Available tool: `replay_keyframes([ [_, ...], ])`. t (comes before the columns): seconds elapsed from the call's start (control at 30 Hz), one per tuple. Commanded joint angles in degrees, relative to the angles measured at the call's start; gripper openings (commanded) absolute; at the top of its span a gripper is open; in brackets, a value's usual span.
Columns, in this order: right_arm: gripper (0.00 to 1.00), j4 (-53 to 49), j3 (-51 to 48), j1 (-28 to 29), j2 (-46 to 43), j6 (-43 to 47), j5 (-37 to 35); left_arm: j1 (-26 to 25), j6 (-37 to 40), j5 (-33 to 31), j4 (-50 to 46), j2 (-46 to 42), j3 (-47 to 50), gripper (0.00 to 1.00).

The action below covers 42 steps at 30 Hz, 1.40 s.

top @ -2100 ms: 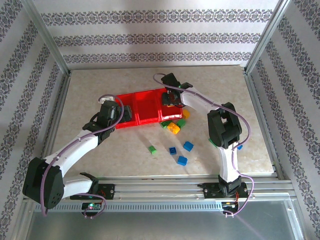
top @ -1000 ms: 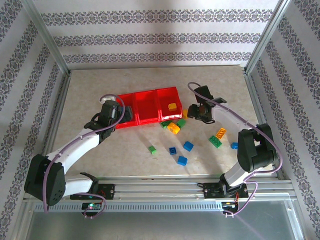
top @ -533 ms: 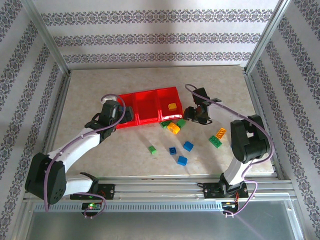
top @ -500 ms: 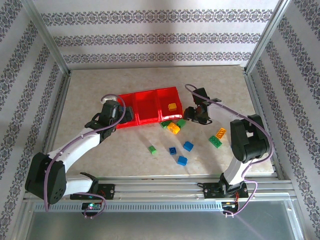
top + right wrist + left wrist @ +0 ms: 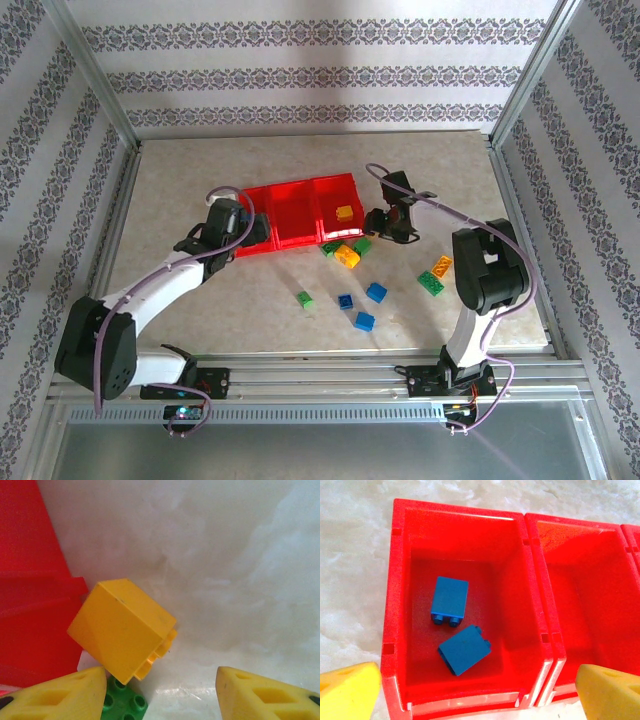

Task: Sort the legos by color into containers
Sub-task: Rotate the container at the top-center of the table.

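The red tray (image 5: 290,195) of three joined compartments is sitting near the middle of the table (image 5: 200,170), with its long side running left to right. The left gripper (image 5: 479,685) is hanging over the near wall of the left compartment. Its jaws are spread wide and released, and its yellow fingers (image 5: 347,690) are showing at the bottom corners of the wrist view. Two blue bricks are lying close together on that compartment's floor, one (image 5: 449,601) near the middle and the other (image 5: 464,650) closer in and turned at an angle. From above, a yellow brick (image 5: 344,213) is resting in the right compartment.

The right gripper (image 5: 161,685) is sitting low at the tray's right end, its jaws partly apart and clasping nothing. Just ahead of its left finger (image 5: 55,697), a tilted yellow block (image 5: 122,630) is leaning beside the red wall, partly over a green brick (image 5: 125,702). I cannot tell whether the finger is touching the block.

Loose pieces are lying on the table in front of the tray:
- A yellow brick (image 5: 347,256) is lying just off the near right corner.
- A small green piece (image 5: 305,298) and three blue pieces (image 5: 345,301) (image 5: 376,291) (image 5: 365,321) are lying nearer the arms.
- A green block (image 5: 432,283) is touching an orange block (image 5: 441,265) off to the right
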<state>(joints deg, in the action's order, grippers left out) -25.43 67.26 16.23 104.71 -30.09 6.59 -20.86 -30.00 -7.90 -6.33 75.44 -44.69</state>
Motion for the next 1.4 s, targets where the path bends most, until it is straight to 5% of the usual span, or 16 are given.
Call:
replay_keyframes([
  [0.0,0.60,0.2,2.5,0.0,1.4,0.1,0.7,0.8,0.4,0.3,2.6,1.2,-1.9,1.00],
  [1.03,0.55,-3.1,4.0,0.1,1.8,-0.2,-4.6,7.0,2.3,7.6,11.4,19.5,-12.6,1.00],
  [1.37,0.53,-5.3,1.6,0.7,-1.5,1.3,-6.7,7.0,1.3,8.2,11.5,18.6,-13.7,1.00],
])
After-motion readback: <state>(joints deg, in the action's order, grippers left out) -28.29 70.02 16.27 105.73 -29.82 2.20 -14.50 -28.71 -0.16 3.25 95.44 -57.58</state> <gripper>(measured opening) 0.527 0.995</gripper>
